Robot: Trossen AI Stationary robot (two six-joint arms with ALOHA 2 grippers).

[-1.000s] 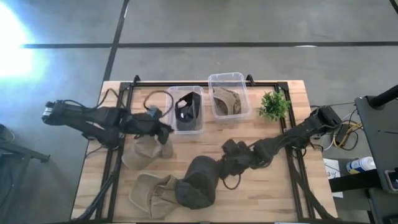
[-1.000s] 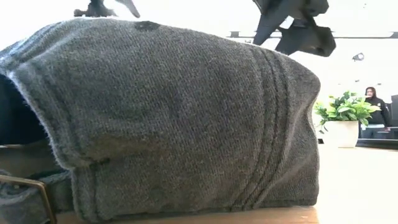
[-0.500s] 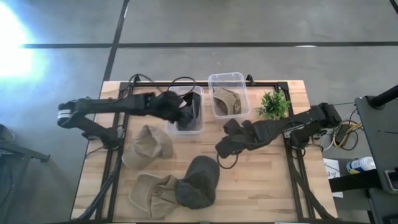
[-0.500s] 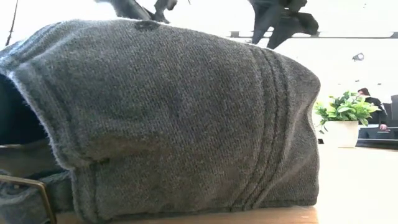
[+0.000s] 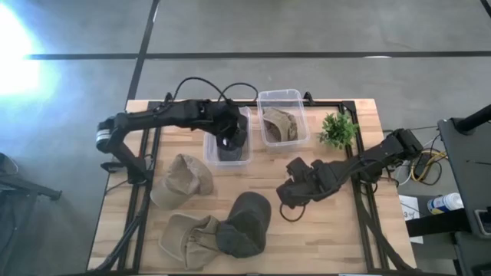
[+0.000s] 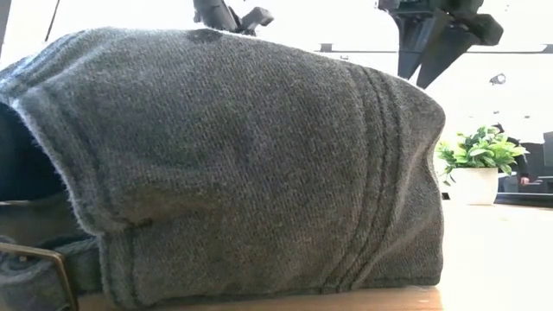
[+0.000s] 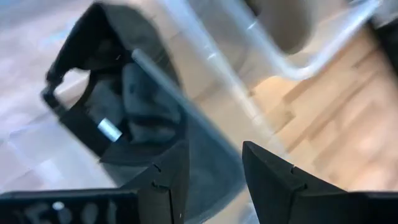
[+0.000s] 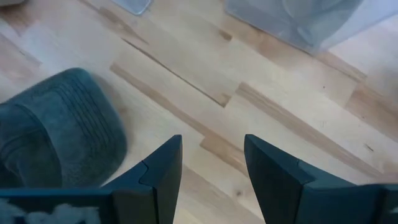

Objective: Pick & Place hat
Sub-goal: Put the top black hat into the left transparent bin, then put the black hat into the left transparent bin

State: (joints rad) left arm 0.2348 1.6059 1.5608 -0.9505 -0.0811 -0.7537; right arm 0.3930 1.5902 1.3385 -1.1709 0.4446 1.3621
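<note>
A black hat (image 5: 230, 136) lies inside the left clear bin (image 5: 209, 123), and my left gripper (image 5: 228, 140) hovers open just above it; the left wrist view shows the black hat (image 7: 118, 106) past the spread fingers of the left gripper (image 7: 214, 152). A tan hat (image 5: 280, 126) fills the right bin. On the table rest a tan hat (image 5: 182, 178), a khaki hat (image 5: 188, 234) and a dark grey hat (image 5: 245, 222). My right gripper (image 5: 288, 201) is open over bare wood, right of the dark grey hat (image 8: 56, 130).
A small potted plant (image 5: 337, 129) stands at the far right of the table, beside the right bin (image 5: 301, 115). The dark grey hat (image 6: 225, 164) blocks most of the low view. Bare wood lies between the dark grey hat and the right edge.
My left gripper has moved from above the tan hat toward the far edge and to the right, ending over the left bin and the black hat. My right gripper swung toward the far edge, then came back beside the dark grey hat. The hats have kept their places.
</note>
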